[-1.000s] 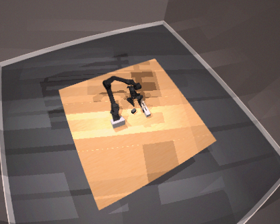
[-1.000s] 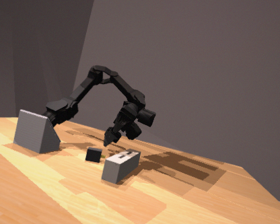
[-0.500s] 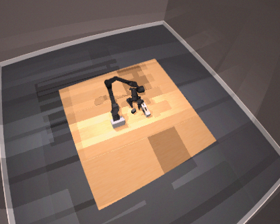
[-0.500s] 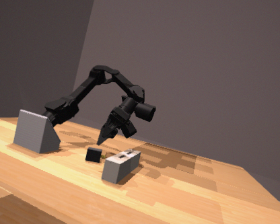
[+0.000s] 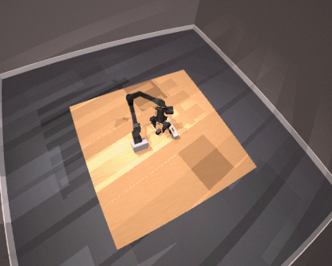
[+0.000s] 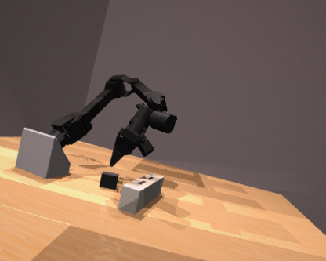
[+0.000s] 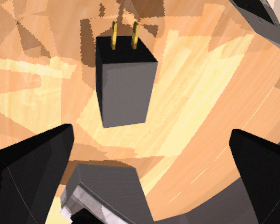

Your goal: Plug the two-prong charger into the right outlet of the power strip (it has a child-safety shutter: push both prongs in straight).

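Observation:
The black charger [image 5: 158, 132] [image 6: 109, 180] [image 7: 127, 92] lies on the table, its two gold prongs [image 7: 124, 36] [image 6: 120, 182] level and pointing away from the arm's base. The white and grey power strip [image 5: 173, 130] [image 6: 128, 198] rests beside it on the prong side; dark outlets show on its top, and only an edge of it is in the wrist view's upper right corner. My gripper [image 5: 160, 126] [image 6: 130, 159] [image 7: 155, 135] is open and empty, above the charger. In the wrist view the charger appears beyond the fingertips, left of the middle between them.
The arm's grey base block [image 5: 140, 145] [image 6: 34, 152] [image 7: 110, 182] stands on the wooden table [image 5: 128, 205] [image 6: 177, 237], on the charger's other side from the strip. Dark shadow patches cross the wood. The dark floor surrounds the table.

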`<state>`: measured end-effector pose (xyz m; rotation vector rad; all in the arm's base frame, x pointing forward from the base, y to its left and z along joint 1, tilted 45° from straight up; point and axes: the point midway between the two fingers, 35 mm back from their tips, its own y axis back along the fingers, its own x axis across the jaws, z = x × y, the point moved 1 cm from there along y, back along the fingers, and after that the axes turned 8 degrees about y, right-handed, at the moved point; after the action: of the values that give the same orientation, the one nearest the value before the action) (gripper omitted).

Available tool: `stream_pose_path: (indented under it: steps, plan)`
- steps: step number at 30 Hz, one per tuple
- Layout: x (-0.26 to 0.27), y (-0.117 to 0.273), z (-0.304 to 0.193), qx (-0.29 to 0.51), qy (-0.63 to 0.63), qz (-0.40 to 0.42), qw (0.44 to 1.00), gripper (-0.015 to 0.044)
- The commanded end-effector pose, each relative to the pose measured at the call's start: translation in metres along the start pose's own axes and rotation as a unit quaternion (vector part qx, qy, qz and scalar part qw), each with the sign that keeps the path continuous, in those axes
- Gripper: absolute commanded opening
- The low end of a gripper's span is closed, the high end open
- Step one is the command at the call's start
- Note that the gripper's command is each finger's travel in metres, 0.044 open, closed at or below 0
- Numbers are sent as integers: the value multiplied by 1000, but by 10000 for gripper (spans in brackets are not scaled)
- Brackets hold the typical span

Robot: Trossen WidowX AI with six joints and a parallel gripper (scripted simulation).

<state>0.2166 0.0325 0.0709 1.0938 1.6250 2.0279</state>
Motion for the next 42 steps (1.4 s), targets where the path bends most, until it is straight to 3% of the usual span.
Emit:
stream_pose_path:
  steps: [1, 21, 42]
  plan:
    - [1, -3, -4, -19, 0, 30, 999, 440]
    - [-5, 2, -15, -170, -7, 132, 977, 440]
    - [0, -17, -6, -171, -8, 132, 976, 440]
